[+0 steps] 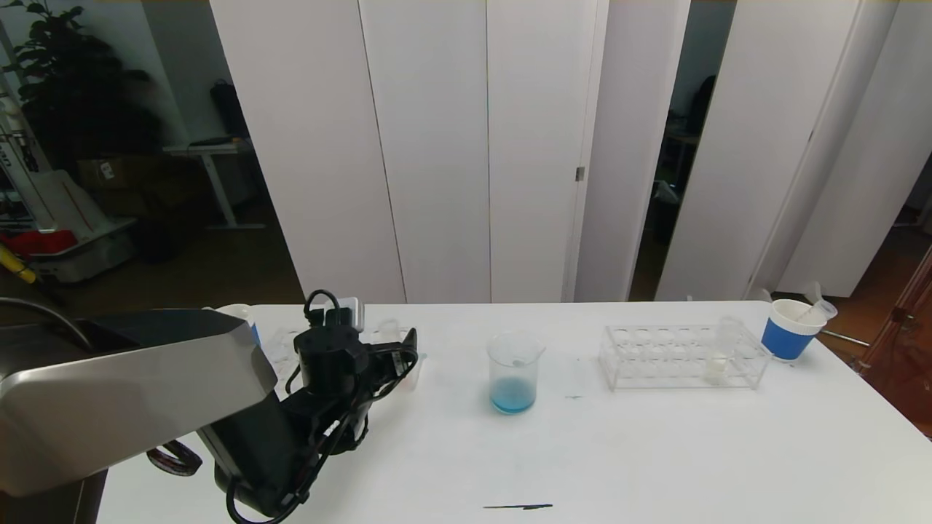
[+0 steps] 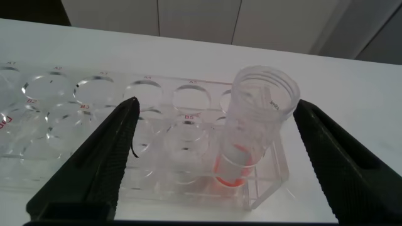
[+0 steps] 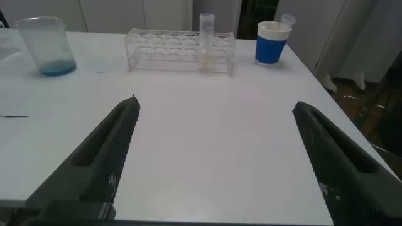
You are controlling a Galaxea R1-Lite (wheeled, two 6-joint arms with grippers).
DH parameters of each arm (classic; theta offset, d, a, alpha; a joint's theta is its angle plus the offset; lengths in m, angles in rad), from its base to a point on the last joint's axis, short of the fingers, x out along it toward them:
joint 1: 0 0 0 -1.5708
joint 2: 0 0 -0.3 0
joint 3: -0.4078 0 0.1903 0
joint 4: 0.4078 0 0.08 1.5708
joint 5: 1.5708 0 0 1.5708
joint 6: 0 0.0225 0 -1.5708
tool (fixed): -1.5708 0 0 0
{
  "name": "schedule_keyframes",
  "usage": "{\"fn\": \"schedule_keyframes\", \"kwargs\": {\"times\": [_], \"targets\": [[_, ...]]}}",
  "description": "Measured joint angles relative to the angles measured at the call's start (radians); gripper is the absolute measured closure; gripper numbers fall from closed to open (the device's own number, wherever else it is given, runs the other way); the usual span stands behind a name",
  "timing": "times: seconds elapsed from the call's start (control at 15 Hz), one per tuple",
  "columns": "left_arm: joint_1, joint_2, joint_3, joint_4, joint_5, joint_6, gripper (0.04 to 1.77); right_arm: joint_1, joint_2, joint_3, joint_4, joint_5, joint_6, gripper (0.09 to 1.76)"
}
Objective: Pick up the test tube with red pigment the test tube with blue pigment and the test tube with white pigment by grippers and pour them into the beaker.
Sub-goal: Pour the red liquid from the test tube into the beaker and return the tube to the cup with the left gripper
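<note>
My left gripper is open, its fingers on either side of the test tube with red pigment, not touching it. The tube stands upright in the end hole of a clear rack at the table's left. In the head view the left gripper is at that rack. The beaker stands mid-table with blue liquid at its bottom; it also shows in the right wrist view. The test tube with white pigment stands in the right rack. The tube with blue pigment is not in view. My right gripper is open over bare table.
A blue-and-white paper cup with an empty tube leaning in it stands at the back right, beside the right rack. Another paper cup is partly hidden behind my left arm. A thin black mark lies near the front edge.
</note>
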Motion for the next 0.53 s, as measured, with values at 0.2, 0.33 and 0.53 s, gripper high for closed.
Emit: {"fn": "schedule_keyframes", "kwargs": {"times": [0.2,0.33,0.53], "targets": [[0.005,0.014,-0.018,0.001,0.002,0.000,0.06,0.000,0.000,0.000,0.000,0.000,0.000,0.10],[0.007,0.023,-0.029,0.004,0.011,0.001,0.20,0.000,0.000,0.000,0.000,0.000,0.000,0.10],[0.000,0.029,-0.033,0.000,0.006,0.012,1.32,0.000,0.000,0.000,0.000,0.000,0.001,0.10]]}}
